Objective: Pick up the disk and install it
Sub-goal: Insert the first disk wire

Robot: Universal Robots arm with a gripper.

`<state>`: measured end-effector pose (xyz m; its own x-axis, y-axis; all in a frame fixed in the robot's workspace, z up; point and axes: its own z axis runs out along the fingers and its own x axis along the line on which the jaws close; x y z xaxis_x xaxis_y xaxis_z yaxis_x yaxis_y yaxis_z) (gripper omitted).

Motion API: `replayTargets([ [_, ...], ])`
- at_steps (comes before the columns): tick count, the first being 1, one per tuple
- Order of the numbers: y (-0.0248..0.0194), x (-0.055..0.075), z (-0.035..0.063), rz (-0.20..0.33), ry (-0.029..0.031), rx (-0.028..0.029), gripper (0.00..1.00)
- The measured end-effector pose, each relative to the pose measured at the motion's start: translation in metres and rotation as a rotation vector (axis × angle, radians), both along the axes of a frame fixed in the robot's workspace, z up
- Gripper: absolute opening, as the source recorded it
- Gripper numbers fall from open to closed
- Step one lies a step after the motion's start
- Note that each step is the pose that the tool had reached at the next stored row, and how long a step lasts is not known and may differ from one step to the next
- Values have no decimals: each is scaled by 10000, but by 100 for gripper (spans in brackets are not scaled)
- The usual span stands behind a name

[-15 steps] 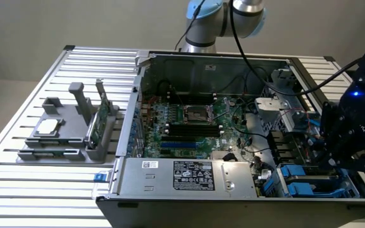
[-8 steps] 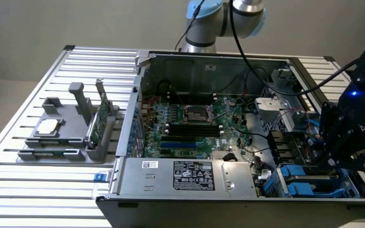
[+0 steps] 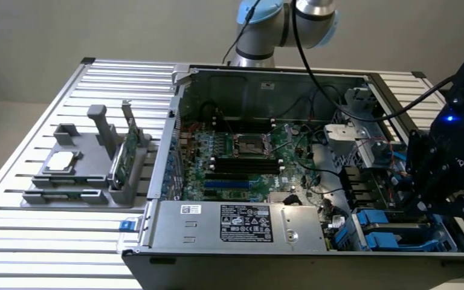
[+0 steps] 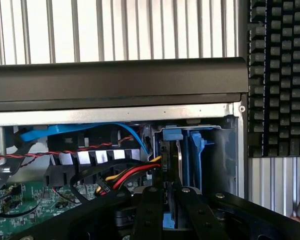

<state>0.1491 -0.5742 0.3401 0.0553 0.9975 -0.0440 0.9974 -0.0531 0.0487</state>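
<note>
The black robot gripper point(image 3: 441, 202) hangs over the drive bay corner of the open grey metal computer case point(image 3: 296, 72), at the exterior view's right. In the wrist view its two black fingers point(image 4: 149, 212) reach down on either side of the disk point(image 4: 171, 160), a flat hard drive standing on edge in its blue plastic carrier bracket, and appear clenched on it. The disk sits partly down in the bay slot, just beside a second blue plastic carrier point(image 4: 195, 155). Red, yellow and black power wires point(image 4: 132, 172) run up to the slot. On the slatted metal table point(image 3: 55, 241), at the exterior view's left, stands a grey plastic parts holder point(image 3: 87, 175) with a thin green circuit card point(image 3: 123, 160) upright in it.
</note>
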Motion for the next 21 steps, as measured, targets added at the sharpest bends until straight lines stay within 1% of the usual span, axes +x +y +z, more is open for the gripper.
replayTargets([
  [17,4,1,-27,62,-4,-9,16],
  [21,9,27,-28,64,-3,-17,16],
])
